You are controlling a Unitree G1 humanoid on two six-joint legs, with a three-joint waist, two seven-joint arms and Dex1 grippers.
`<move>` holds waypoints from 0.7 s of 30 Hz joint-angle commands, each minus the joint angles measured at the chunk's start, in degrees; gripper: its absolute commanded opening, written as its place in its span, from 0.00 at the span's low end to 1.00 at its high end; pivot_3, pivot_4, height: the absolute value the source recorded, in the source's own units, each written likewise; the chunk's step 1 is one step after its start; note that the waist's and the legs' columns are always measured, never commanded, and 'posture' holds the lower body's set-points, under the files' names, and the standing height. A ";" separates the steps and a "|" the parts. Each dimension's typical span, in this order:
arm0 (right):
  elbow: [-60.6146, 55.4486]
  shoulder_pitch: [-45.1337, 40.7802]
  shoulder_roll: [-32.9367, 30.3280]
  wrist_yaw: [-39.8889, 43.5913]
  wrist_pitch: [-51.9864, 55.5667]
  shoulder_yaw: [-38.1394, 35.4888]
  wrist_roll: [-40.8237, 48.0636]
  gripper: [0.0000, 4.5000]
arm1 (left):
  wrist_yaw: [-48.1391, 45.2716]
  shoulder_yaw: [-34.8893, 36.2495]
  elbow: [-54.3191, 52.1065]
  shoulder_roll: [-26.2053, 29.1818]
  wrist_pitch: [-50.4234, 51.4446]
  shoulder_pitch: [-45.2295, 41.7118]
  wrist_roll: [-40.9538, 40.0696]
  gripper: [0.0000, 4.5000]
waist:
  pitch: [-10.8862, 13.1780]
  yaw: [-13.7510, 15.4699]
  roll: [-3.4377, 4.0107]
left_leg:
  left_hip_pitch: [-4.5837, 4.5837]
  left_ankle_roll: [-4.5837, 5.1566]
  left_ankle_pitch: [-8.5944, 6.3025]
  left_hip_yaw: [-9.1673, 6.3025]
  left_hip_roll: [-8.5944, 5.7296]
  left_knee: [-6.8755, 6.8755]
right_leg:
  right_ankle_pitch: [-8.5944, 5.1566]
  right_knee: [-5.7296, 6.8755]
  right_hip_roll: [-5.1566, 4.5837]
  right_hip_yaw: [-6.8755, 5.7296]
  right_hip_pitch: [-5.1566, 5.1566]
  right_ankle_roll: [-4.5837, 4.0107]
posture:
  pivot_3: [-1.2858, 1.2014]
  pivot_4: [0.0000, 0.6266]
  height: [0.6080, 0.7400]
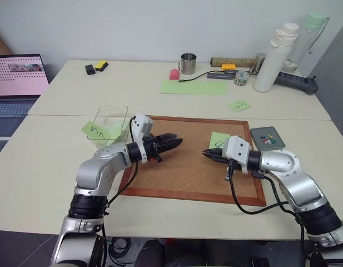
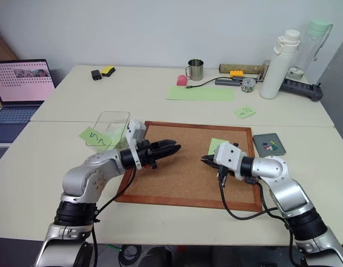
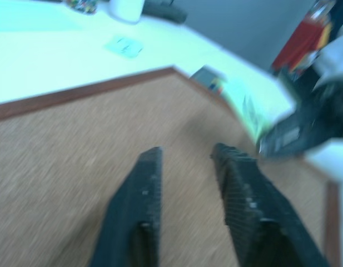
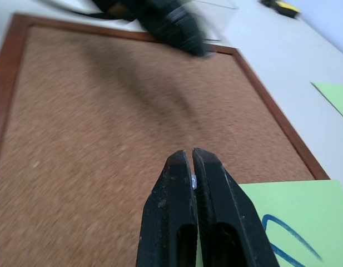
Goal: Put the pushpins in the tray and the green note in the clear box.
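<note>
light-green square green note (image 1: 100,132), black zigzag scribble, against clear box (image 1: 113,119)

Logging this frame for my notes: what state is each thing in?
Left gripper: open, empty.
Right gripper: shut on tiny white pushpin.
Small dark-grey square tray: holds coloured pins.
Transparent plastic box: lidless, upright.
Steel mug: upright.
Laptop: open, screen lit.

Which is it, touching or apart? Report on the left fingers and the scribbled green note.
Apart. In the left eye view the left gripper, fingers open, hangs over the corkboard, while the green note sits back at the clear box.
</note>
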 commanded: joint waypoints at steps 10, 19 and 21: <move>-3.43 -4.95 1.78 4.39 -8.61 4.03 -3.29 0.00 | -0.79 1.71 0.60 -2.13 15.00 -4.69 -12.91 0.52 | 0.01 -0.11 -0.01 | 0.01 -0.17 0.09 -0.02 0.01 0.02 | 0.00 0.01 0.00 0.00 0.00 0.00 | 0.52 0.24 1.00; -3.47 -7.73 4.49 4.58 -9.74 6.21 -4.35 0.00 | -0.33 0.10 0.52 -2.92 12.98 -4.29 -11.77 0.52 | 0.00 0.03 -0.01 | 0.01 -0.19 0.10 -0.02 0.00 0.03 | 0.00 0.01 -0.02 0.01 -0.01 0.00 | 0.52 0.24 1.00; -3.67 -7.97 4.56 4.67 -9.87 6.34 -4.25 0.00 | -0.04 0.09 0.45 -3.05 12.46 -4.20 -11.70 0.49 | 0.00 0.11 -0.01 | 0.01 -0.19 0.10 -0.03 0.00 0.03 | 0.00 0.01 -0.02 0.00 0.00 0.00 | 0.52 0.24 1.00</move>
